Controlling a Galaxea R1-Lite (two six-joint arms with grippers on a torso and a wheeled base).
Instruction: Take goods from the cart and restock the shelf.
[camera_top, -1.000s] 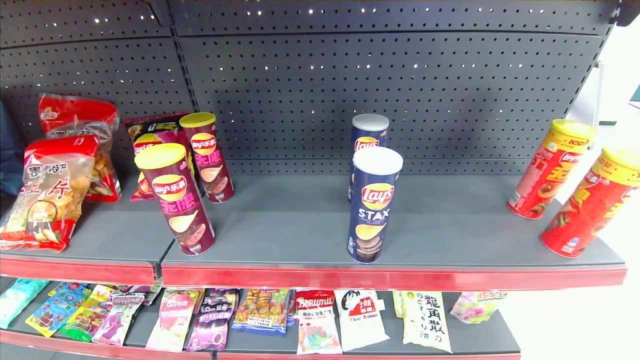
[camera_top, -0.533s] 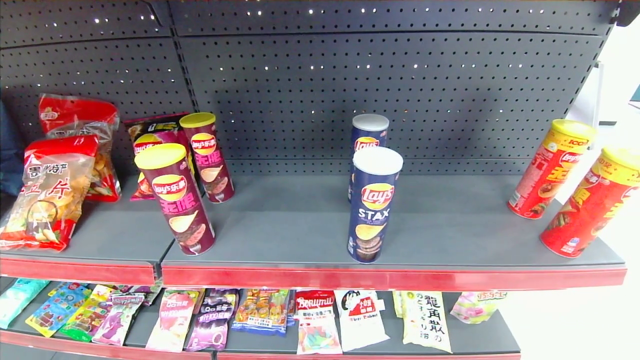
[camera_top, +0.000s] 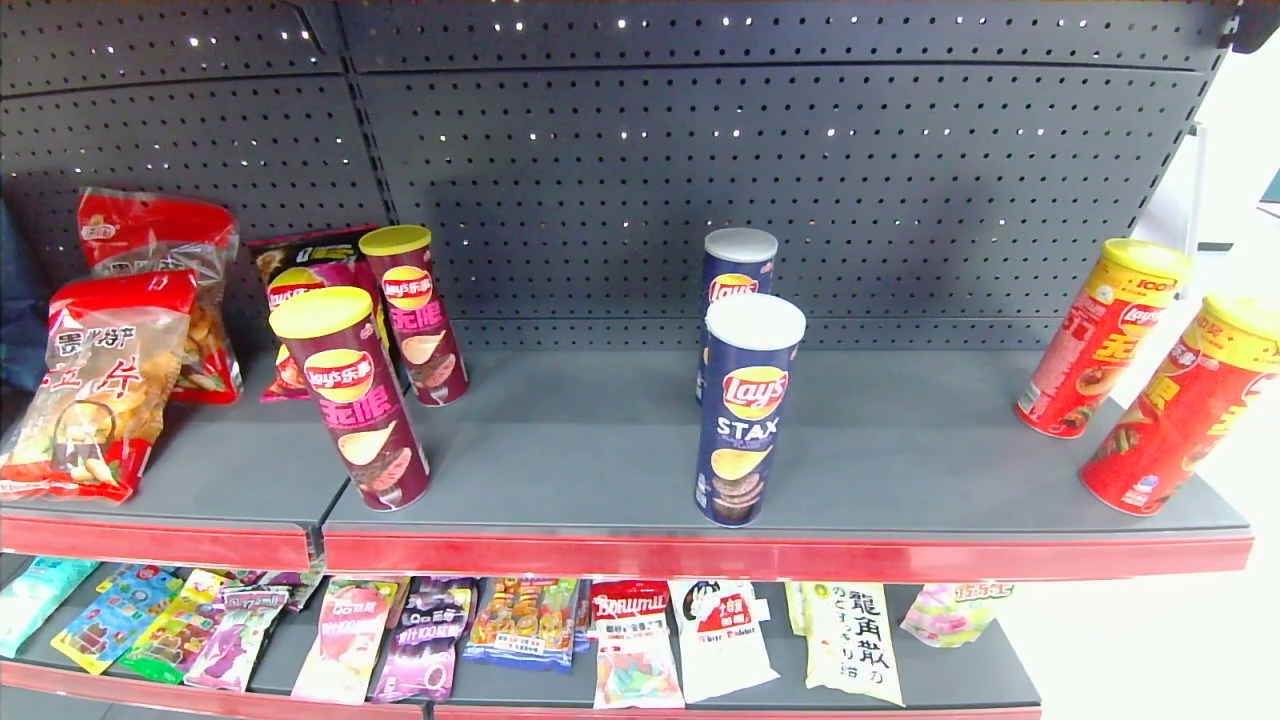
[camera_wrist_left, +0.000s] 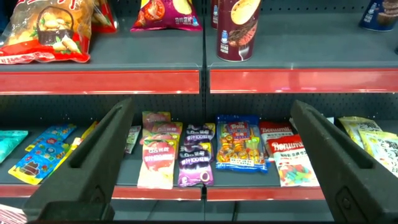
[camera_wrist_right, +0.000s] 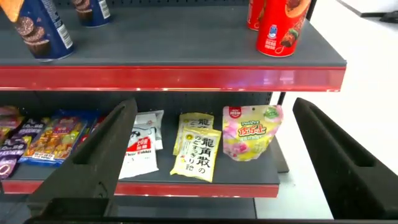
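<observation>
The left gripper (camera_wrist_left: 211, 112) and right gripper (camera_wrist_right: 214, 107) are hanging with jaws apart, carrying nothing. Just ahead, snack packets (camera_wrist_left: 196, 165) are lying on the lower shelf (camera_wrist_left: 249, 194). Above and beyond, the upper shelf (camera_top: 780, 555) is carrying 6 chip cans (camera_top: 360, 400). A careless approach risks toppling the front blue can (camera_top: 748, 410).

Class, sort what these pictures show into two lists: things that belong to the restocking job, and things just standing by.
Belongs to the job:
upper shelf; purple cans; blue cans; red cans; left gripper and right gripper, both open and empty.

Standing by:
snack bags; sweet packets on the lower shelf; pegboard back.
</observation>
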